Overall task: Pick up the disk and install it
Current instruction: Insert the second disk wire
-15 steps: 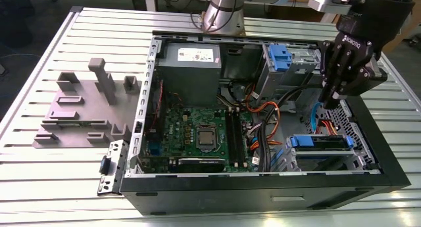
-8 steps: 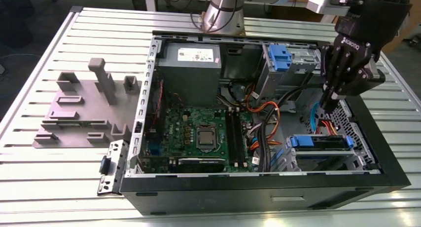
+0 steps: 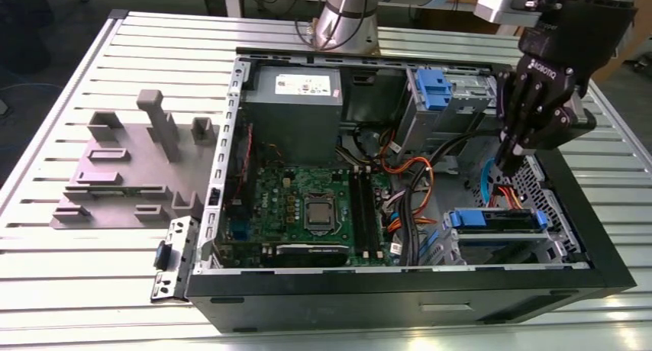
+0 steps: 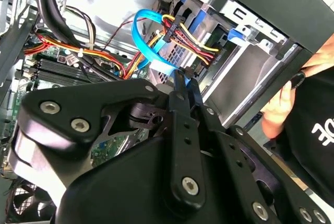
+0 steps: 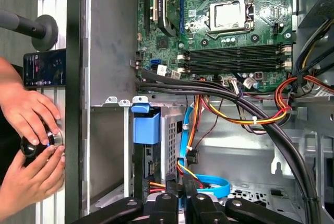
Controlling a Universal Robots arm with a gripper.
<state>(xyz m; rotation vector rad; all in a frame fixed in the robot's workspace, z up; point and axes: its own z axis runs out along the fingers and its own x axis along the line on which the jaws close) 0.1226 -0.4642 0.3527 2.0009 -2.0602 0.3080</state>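
The disk (image 3: 496,220) sits in the drive cage at the front corner of the open computer case (image 3: 408,286), on the exterior view's right, its blue rail facing up. In the first wrist view the disk's (image 5: 148,164) edge shows under a blue latch (image 5: 146,126). My gripper (image 3: 506,159) hangs inside the case just above that cage, fingers pointing down. Its fingertips (image 4: 180,80) are pressed together on the end of a flat blue data cable (image 4: 143,31) that loops beside the cage. That cable (image 5: 222,187) runs in between the fingers.
A grey slotted holder block (image 3: 122,175) stands on the slatted table at the exterior view's left. Another blue-fronted bay (image 3: 433,88) sits at the case's back right. Bundled cables (image 5: 235,104) cross beside the motherboard (image 3: 305,206). A person's hands (image 5: 31,151) work just outside the case wall.
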